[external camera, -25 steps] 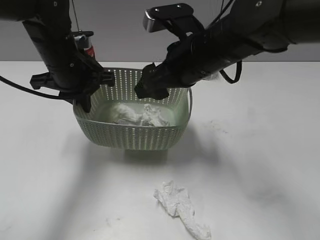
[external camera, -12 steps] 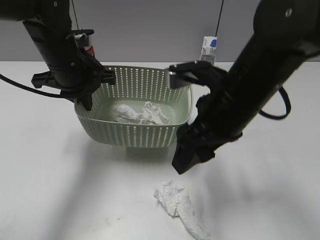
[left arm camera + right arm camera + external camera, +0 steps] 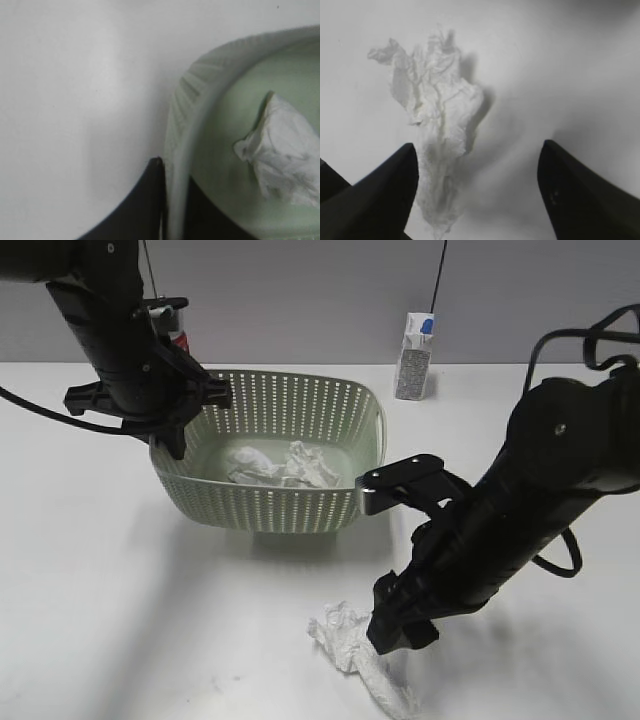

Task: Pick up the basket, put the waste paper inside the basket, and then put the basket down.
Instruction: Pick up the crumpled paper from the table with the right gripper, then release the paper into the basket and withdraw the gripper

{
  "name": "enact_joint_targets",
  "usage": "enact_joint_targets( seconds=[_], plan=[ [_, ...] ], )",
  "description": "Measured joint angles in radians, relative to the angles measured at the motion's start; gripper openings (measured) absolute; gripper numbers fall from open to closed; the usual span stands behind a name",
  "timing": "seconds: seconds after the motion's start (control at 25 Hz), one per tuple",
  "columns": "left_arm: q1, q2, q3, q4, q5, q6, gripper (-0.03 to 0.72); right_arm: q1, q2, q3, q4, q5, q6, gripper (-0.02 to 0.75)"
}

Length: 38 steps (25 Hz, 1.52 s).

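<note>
Right end effector (image 3: 475,190) spread wide just above the last paper (image 3: 437,135) on the desk (image 3: 90,590), wad's long axis offset toward one finger; left end effector (image 3: 170,200) clamped on basket (image 3: 275,510) rim, two wads inside.

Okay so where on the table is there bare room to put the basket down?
Bare table lies left and front-left of the basket, and far right past the carton. The front centre is crowded: the long waste paper lies there with the open right gripper over it. The left gripper holds the basket's left rim.
</note>
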Motion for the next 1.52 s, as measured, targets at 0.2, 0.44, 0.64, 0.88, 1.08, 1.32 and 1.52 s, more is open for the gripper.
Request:
enact_joint_targets(
  seconds=[0.2,0.44,0.64,0.88,1.08,1.32,1.52],
  plan=[
    [0.0,0.0,0.0,0.001,-0.002,0.0,0.005,0.117,0.065,0.001,-0.06,-0.047,0.018,0.561],
    [0.0,0.0,0.0,0.001,-0.002,0.0,0.005,0.169,0.108,-0.008,-0.142,-0.089,0.097,0.525],
    [0.0,0.0,0.0,0.001,-0.002,0.0,0.005,0.169,0.117,-0.014,-0.166,-0.098,0.105,0.151],
    [0.0,0.0,0.0,0.001,-0.002,0.0,0.006,0.169,0.063,0.0,-0.168,-0.017,0.108,0.012],
    [0.0,0.0,0.0,0.001,-0.002,0.001,0.006,0.169,-0.15,-0.006,-0.188,-0.013,0.109,0.006],
    [0.0,0.0,0.0,-0.001,-0.002,0.001,0.006,0.152,-0.301,-0.048,-0.296,-0.42,0.142,0.006],
    [0.0,0.0,0.0,-0.005,-0.002,0.001,0.006,0.12,-0.211,-0.049,-0.293,-0.838,0.182,0.02]
  ],
)
